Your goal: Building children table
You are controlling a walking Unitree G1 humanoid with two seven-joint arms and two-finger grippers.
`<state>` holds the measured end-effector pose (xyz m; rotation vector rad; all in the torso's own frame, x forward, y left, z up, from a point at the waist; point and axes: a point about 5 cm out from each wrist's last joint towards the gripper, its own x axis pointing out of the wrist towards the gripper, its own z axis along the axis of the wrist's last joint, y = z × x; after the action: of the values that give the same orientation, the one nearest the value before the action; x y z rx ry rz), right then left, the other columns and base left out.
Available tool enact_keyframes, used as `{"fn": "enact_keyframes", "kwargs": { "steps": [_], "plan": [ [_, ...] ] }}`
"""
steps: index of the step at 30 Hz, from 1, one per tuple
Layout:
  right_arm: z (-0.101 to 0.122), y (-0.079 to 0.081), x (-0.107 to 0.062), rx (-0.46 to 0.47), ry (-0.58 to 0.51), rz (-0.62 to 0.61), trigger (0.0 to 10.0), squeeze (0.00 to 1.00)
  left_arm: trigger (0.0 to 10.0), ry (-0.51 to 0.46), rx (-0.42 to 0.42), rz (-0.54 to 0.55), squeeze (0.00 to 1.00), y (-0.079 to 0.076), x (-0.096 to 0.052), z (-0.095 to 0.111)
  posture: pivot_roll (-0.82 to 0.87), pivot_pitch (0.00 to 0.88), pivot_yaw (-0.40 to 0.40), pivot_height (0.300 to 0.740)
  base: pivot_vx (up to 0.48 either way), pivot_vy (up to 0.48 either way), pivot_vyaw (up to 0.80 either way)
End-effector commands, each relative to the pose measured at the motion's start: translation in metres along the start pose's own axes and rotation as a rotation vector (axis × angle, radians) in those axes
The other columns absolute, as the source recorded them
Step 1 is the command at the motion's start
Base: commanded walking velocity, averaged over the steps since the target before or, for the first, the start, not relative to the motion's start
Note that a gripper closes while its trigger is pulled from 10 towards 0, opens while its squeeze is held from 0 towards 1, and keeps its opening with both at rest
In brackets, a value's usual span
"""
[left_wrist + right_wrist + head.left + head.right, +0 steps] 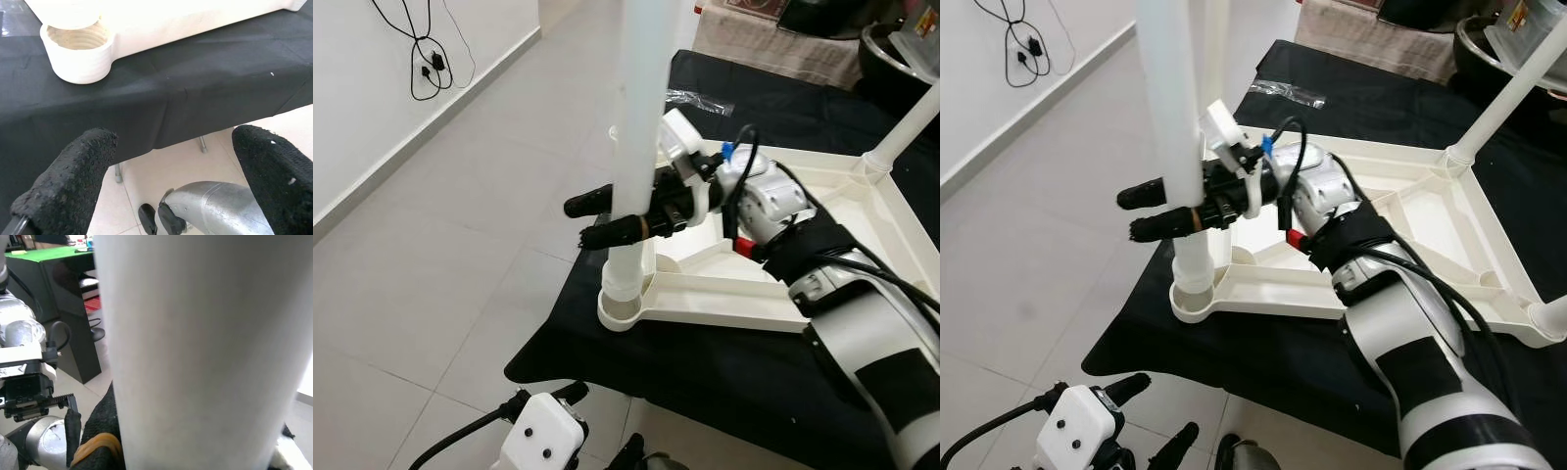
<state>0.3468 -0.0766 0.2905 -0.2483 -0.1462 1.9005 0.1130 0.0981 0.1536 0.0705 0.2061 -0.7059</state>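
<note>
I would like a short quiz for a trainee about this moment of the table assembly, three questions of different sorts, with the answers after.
1. True or false: the right gripper is closed around the upright white leg.
2. Where does the lower end of that leg sit?
A. lying flat on the black cloth
B. in the corner socket of the upturned white tabletop
C. on the floor tiles
3. Fill in: the left gripper hangs below the table edge with its jaws ____.

Key
1. True. Its jaws clasp the leg from both sides.
2. B. Another leg already stands in a far corner.
3. Open, holding nothing.
</note>
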Motion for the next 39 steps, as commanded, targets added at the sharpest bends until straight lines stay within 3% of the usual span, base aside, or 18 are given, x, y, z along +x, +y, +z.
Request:
{"fn": "enact_keyframes", "kwargs": {
  "steps": [1, 13, 17, 39],
  "plan": [
    [-0.006, 0.004, -0.007, 0.033, 0.013, -0.002, 10.0, 0.0, 10.0, 0.014, 0.003, -0.011, 0.0, -0.001, -0.003, -0.002, 0.24, 0.236, -0.136, 0.74, 0.0, 0.0, 0.0],
    [0.002, 0.013, -0.004, 0.028, -0.067, 0.053, 10.0, 0.0, 10.0, 0.017, 0.009, -0.011, 0.0, 0.001, -0.003, -0.002, 0.24, 0.232, -0.131, 0.74, 0.0, 0.0, 0.0],
    [0.015, 0.014, -0.006, 0.017, -0.144, 0.065, 10.0, 0.0, 10.0, 0.018, 0.013, -0.009, 0.0, 0.003, -0.002, -0.003, 0.25, 0.227, -0.128, 0.74, 0.0, 0.0, 0.0],
    [-0.002, 0.022, 0.003, 0.056, -0.094, 0.109, 10.0, 0.0, 10.0, 0.015, 0.04, -0.021, 0.0, 0.002, -0.001, -0.002, 0.25, 0.218, -0.133, 0.74, 0.0, 0.0, 0.0]
  ]
}}
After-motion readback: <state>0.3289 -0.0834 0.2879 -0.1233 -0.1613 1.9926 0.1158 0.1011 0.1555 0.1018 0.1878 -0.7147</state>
